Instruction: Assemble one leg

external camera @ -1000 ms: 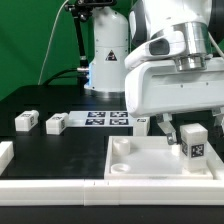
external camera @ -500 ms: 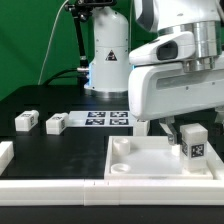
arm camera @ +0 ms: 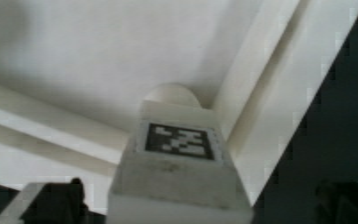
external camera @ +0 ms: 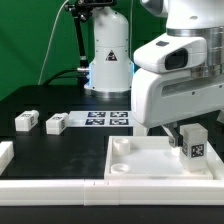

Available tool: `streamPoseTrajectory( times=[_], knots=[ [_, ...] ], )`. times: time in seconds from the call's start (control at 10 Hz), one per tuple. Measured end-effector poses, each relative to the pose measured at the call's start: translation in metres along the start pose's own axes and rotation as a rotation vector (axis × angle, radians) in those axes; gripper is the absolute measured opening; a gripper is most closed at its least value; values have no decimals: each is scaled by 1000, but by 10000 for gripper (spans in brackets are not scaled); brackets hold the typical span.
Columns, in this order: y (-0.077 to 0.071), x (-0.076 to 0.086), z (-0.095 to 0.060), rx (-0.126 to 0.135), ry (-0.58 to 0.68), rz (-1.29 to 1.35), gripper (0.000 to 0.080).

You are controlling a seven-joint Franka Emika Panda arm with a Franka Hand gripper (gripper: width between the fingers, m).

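exterior view: the leg (external camera: 194, 143) stands upright in the near corner of the white tray piece (external camera: 150, 172), at the exterior view's right, directly beneath the gripper (external camera: 190, 132). wrist view: fingers (arm camera: 60, 200) spread wide, flanking the leg without touching.

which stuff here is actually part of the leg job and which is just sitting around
In the job: the leg, upright in a corner of the white tray; the gripper, open around it.
Lying about: two spare legs; the marker board; a white part at the exterior view's left edge.
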State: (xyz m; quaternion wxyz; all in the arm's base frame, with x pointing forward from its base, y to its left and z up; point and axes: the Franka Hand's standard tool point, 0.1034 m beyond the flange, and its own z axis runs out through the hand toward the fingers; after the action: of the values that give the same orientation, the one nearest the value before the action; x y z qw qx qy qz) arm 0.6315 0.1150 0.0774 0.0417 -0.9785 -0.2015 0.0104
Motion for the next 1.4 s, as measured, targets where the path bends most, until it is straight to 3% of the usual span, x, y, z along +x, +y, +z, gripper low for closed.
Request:
streamPoseTrajectory(
  times=[0.3,0.4,0.5,0.6,0.7,1.0,1.4],
  knots=[
    [6,1,1,-7,16,-1,649],
    [6,1,1,-7,16,-1,559],
    [6,1,1,-7,16,0,559],
    [6,1,1,-7,16,0,328],
    [6,1,1,-7,16,0,288],
    [6,1,1,-6,16,13,288],
    [-1,3,3,20,26,515,290]
  ],
)
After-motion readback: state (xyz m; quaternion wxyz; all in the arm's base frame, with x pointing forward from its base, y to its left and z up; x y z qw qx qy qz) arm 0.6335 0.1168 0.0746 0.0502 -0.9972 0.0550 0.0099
